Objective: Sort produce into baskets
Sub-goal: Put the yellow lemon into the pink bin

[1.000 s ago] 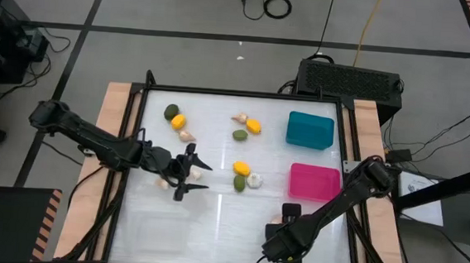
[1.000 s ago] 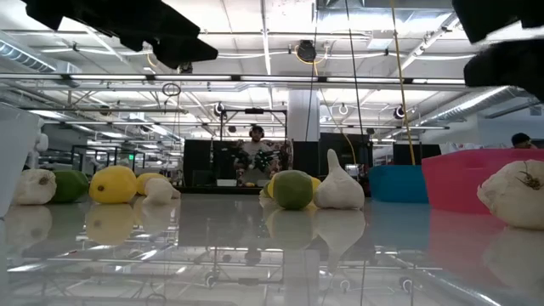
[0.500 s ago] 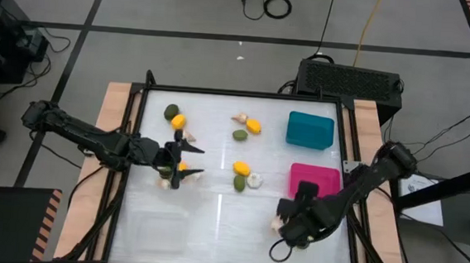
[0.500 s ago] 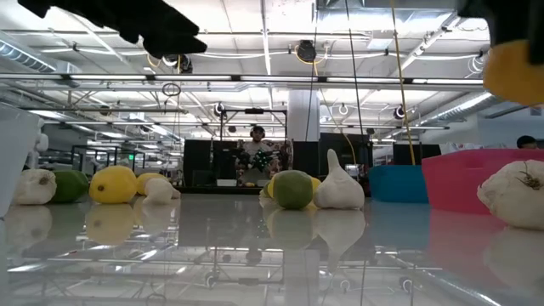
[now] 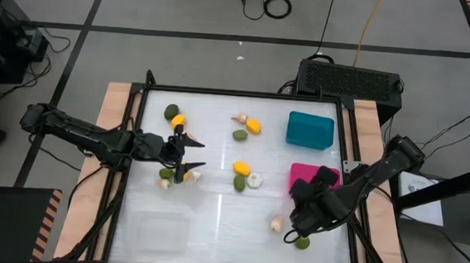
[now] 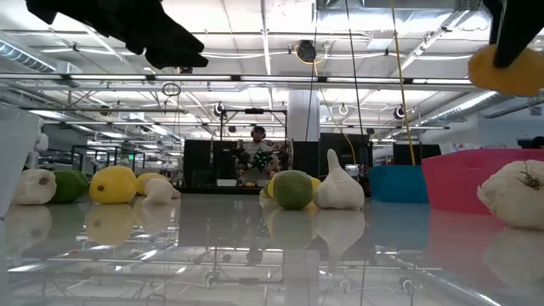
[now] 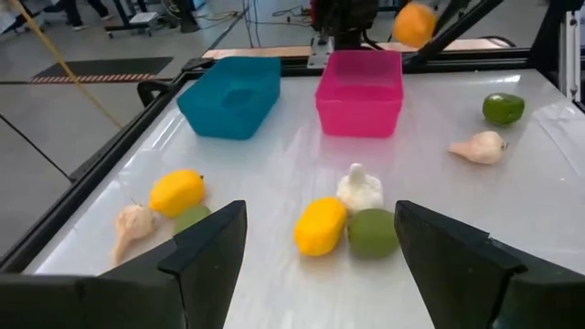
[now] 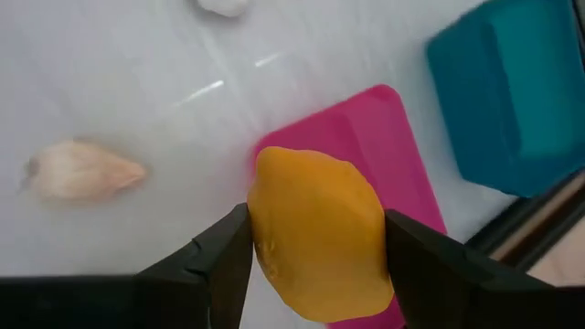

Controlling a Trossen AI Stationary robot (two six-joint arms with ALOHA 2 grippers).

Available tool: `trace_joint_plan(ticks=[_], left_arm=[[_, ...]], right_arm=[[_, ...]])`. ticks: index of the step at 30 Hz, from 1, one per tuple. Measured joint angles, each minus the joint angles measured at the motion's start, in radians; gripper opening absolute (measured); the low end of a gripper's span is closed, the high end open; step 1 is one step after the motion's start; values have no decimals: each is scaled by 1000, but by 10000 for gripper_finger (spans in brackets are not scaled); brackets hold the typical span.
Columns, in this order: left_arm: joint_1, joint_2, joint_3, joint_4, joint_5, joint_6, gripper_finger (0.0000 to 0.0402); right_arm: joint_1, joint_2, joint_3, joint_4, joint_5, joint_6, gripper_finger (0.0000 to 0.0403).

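The orange fruit point(image 8: 315, 238) gripped by the right gripper point(image 8: 315, 260) (left gripper point(image 7: 315, 260) spread empty) should be carried over the pink basket point(image 8: 366, 137) before release.

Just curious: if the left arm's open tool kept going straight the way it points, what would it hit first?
Probably the yellow fruit and lime lying together ahead of the left tool, with a garlic bulb just behind; depth is hard to judge.
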Motion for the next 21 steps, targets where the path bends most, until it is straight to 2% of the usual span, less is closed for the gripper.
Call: trace_joint_plan(ticks=[7,14,21], left_arm=[[-1,0,0,3,29,-9,286],[-1,0,0,3,44,-12,286],[-1,0,0,3,44,-11,286]], right_arm=[[-25,-77,-119,13,1,110,215],[-33,-202,-212,37,1,233,254],[-36,-251,-228,35,2,268,283]])
